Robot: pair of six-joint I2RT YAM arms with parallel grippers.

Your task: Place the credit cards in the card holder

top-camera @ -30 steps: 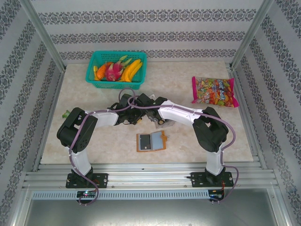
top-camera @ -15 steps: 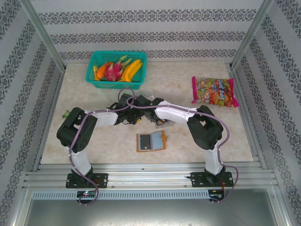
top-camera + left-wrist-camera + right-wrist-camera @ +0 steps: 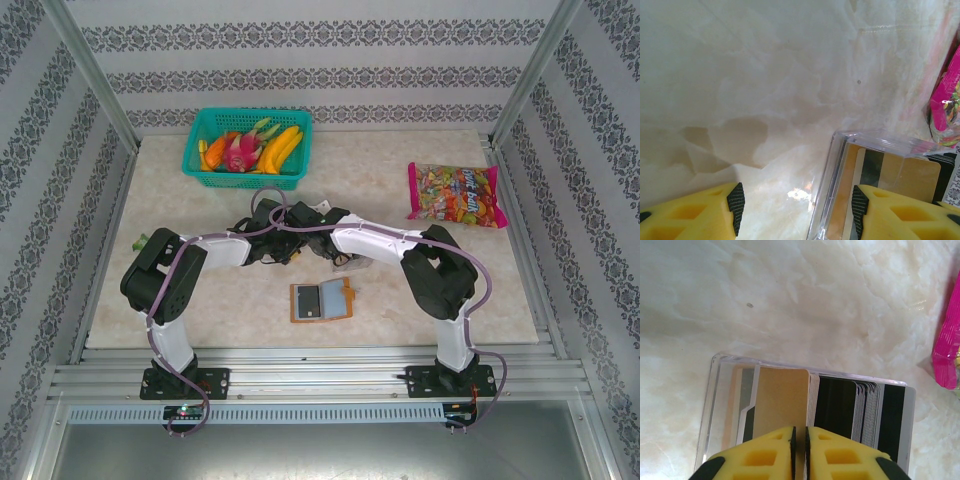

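right pincer (image 3: 800, 437) closing over tan credit card (image 3: 782, 397) in clear box (image 3: 714, 400) | left pincer (image 3: 797, 207) spread wide beside box | card holder (image 3: 322, 300) lies unfolded, nearer

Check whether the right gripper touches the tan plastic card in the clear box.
Not clear yet. Right wrist view: right gripper still closing over the tan plastic card, narrow gap.

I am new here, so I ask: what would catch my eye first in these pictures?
The yellow-fingered right gripper is closing over a tan plastic card in a clear plastic box of cards at the middle of the table. An open orange-brown leather-look wallet lies on the near side of the box. A teal plastic basket of bright fruit sits far left, a pink candy bag far right.
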